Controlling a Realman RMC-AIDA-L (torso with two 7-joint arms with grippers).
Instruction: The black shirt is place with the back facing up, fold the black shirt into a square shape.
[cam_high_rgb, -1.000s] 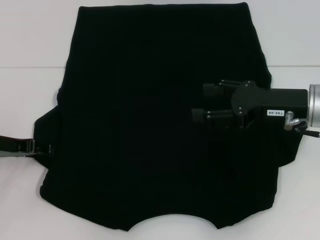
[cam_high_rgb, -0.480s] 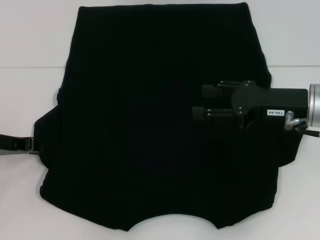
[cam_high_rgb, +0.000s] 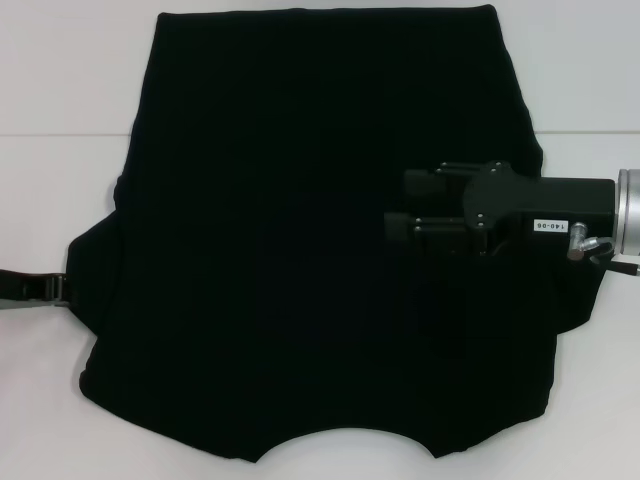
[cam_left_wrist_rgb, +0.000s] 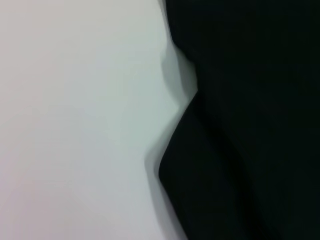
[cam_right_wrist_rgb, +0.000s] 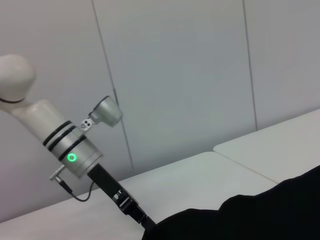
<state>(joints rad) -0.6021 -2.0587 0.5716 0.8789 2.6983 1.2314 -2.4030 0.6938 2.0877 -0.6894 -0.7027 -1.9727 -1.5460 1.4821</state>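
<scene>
White tabletop (cam_high_rgb: 60, 120) carries the large black soft-fabric shirt (cam_high_rgb: 300, 250), spread flat. Right tool (cam_high_rgb: 397, 208) hovers over its right half, prongs spread. Left tool (cam_high_rgb: 62, 290) at the shirt's left sleeve edge; grip state unclear.

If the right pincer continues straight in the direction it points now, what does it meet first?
In the head view the right pincer points toward the robot's left, across the black shirt. Nothing stands in that line, only shirt fabric below. Height above the cloth is unclear, so a slight downward tilt would probably meet the shirt first.
</scene>
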